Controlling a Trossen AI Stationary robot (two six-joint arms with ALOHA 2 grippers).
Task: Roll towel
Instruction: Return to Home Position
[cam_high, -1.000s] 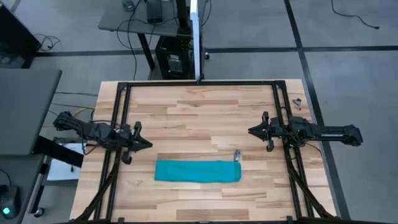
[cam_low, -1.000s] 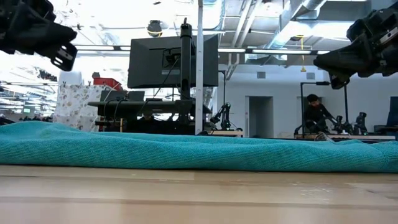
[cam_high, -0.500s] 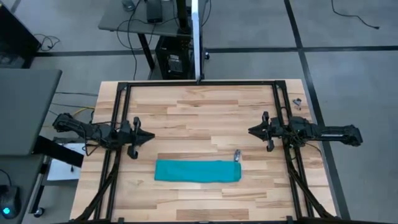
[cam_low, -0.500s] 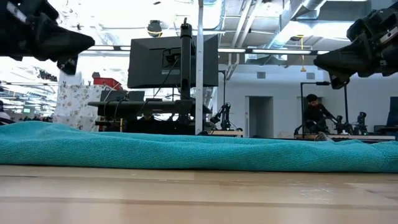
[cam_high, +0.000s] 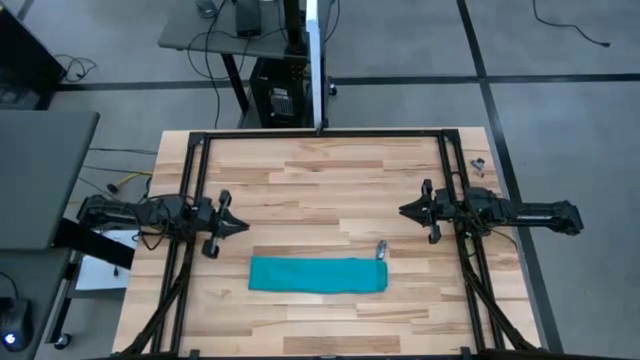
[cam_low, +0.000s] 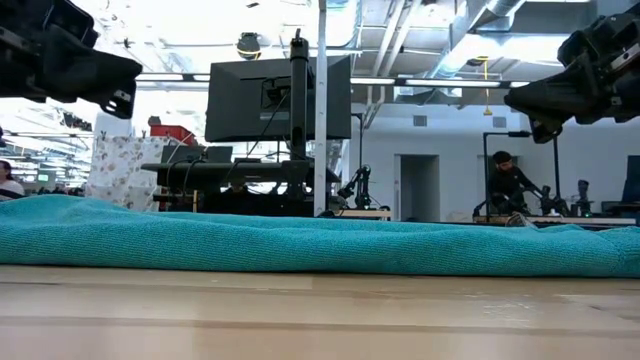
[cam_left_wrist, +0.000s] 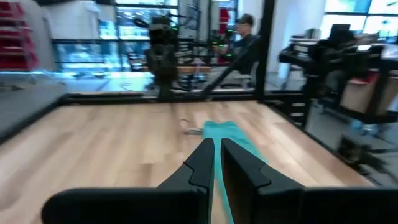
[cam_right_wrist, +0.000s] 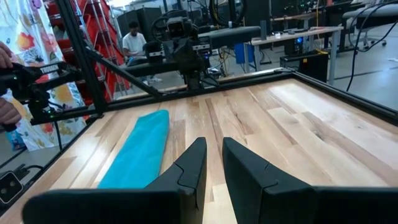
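The teal towel (cam_high: 318, 275) lies as a long narrow band on the wooden table, near its front edge, lengthwise from left to right. It fills the width of the low view (cam_low: 320, 240) and shows in both wrist views (cam_left_wrist: 233, 134) (cam_right_wrist: 140, 155). My left gripper (cam_high: 243, 226) hovers above the table, left of and beyond the towel's left end, shut and empty. My right gripper (cam_high: 404, 211) hovers right of and beyond the towel's right end, slightly open and empty. Both point toward the table's middle.
A small grey object (cam_high: 381, 248) lies on the table at the towel's far right corner. A black frame (cam_high: 320, 134) runs round the table's far and side edges. Bare wood lies between the grippers. People show in the room beyond (cam_low: 505, 180).
My left gripper has swung a little toward the table's far edge and partly back, and has turned about its wrist; it stays shut. The towel and my right gripper have kept still.
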